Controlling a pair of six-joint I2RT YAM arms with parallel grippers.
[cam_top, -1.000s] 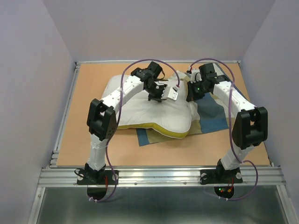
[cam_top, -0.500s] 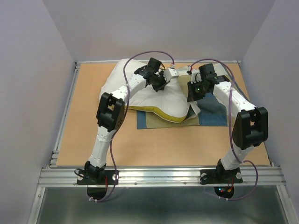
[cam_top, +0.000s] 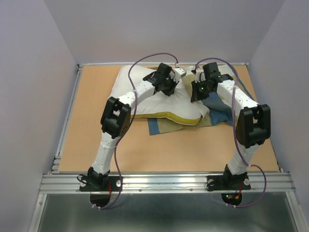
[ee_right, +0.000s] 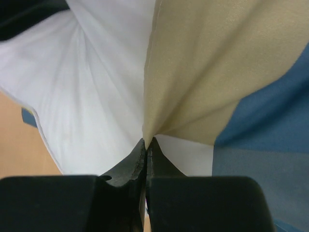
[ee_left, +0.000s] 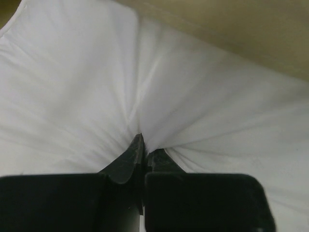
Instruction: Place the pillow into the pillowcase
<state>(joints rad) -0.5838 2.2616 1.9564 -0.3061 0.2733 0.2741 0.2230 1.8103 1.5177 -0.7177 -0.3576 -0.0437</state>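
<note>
The white pillow (cam_top: 166, 104) with a yellow-green edge lies on the blue, tan and cream pillowcase (cam_top: 223, 115) at the table's far middle. My left gripper (cam_top: 170, 90) is over the pillow's far right part, shut on a pinch of its white fabric (ee_left: 87, 82), fingertips closed (ee_left: 145, 147). My right gripper (cam_top: 195, 95) is at the pillow's right end, shut on a tan fold of the pillowcase (ee_right: 203, 72), fingertips closed (ee_right: 146, 141). The white pillow (ee_right: 91, 92) lies just left of that fold. Part of the pillowcase is hidden under the pillow.
The brown table top (cam_top: 96, 140) has a metal rail along its left and near edges. Grey walls close it in at the back and both sides. Both arms' purple cables arch above the pillow.
My left gripper has carried the pillow toward the far edge and to the right. My right gripper has shifted slightly left and farther back with the pillowcase fold, bunching the cloth.
</note>
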